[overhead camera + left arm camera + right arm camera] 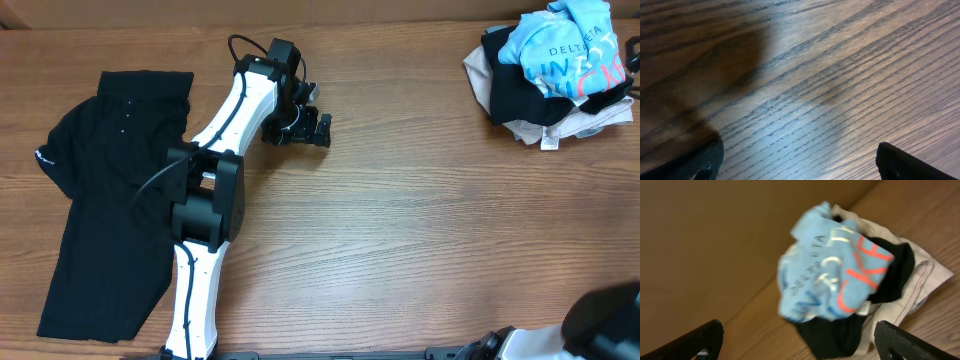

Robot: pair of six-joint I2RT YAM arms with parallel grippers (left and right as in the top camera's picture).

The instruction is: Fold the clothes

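Note:
The light blue T-shirt point(560, 45) with white and pink-red lettering lies crumpled on top of a pile at the table's far right. It fills the middle of the right wrist view point(830, 275), blurred. My right gripper point(797, 342) is open and empty, short of the pile, its fingers at the lower corners. In the overhead view only a white part and dark parts of the right arm point(605, 315) show. My left gripper point(305, 125) is open and empty over bare wood point(800, 165), far from the pile.
Under the blue shirt lie a black garment point(515, 85) point(840, 335) and a beige one point(545, 130) point(922, 275). A black garment point(110, 200) lies flat at the left, beside the left arm's base point(205, 200). A brown wall point(715, 240) stands behind the pile.

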